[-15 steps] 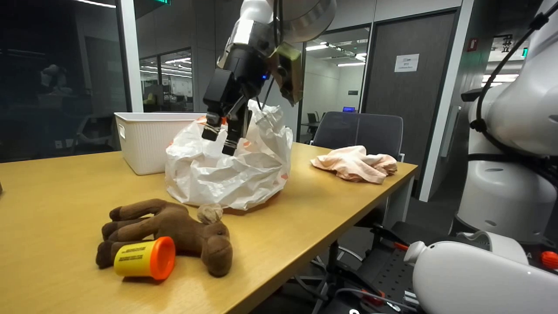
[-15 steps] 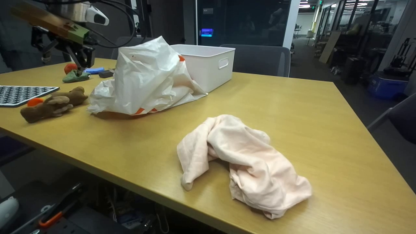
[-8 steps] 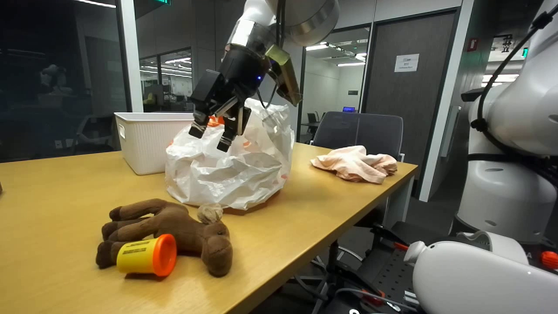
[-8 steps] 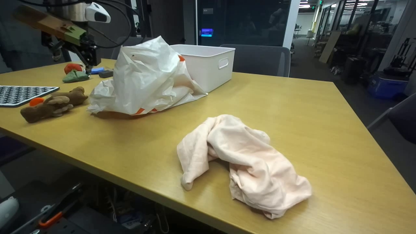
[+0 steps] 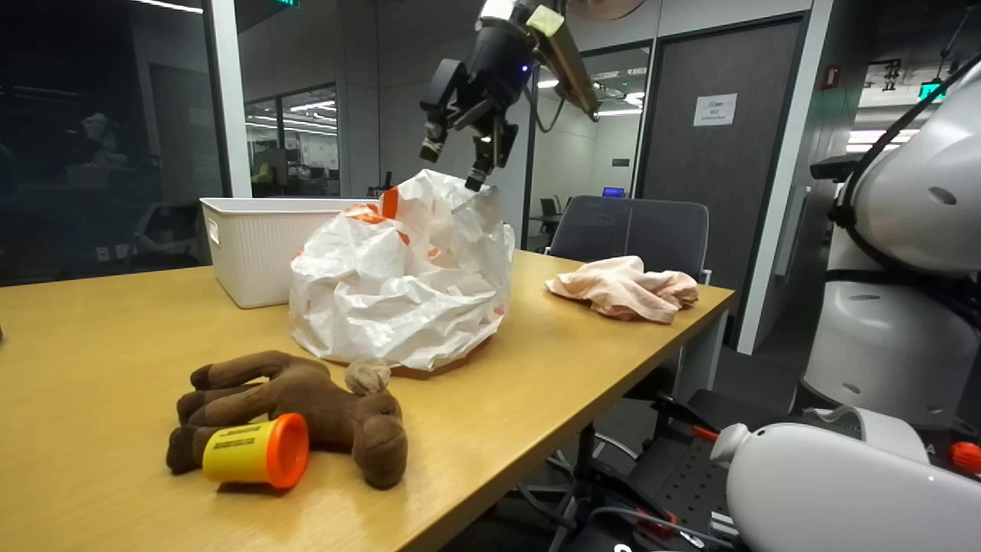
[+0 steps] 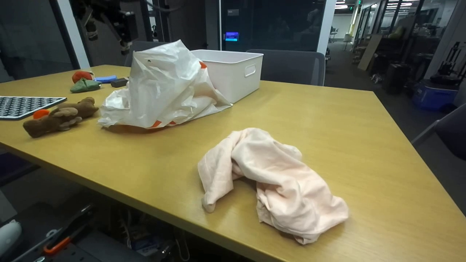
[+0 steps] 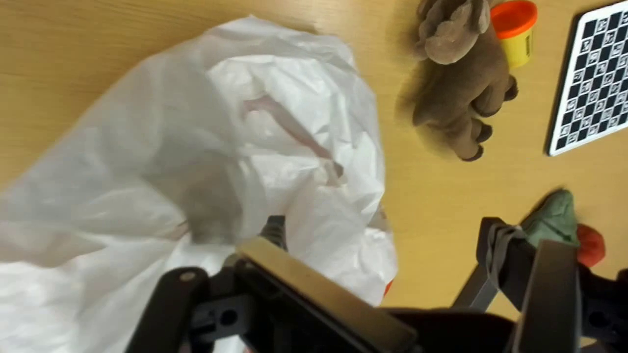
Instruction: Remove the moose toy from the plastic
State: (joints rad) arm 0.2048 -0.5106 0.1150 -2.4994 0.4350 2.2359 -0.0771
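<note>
The brown moose toy lies on its side on the table, outside the plastic bag and apart from it. It also shows in an exterior view and in the wrist view. The crumpled white plastic bag stands beside it; it shows in an exterior view and fills much of the wrist view. What is inside the bag is hidden. My gripper is open and empty, raised near the bag's top. In the wrist view the fingers are wide apart, one over the bag.
A yellow can with an orange lid lies against the moose's legs. A white bin stands behind the bag. A pink cloth lies near the table edge. A checkered board, a green item and a red item lie beyond.
My gripper has risen from in front of the bag to beside and above its top, staying open. The yellow can has rocked slightly. The moose and bag stay in place.
</note>
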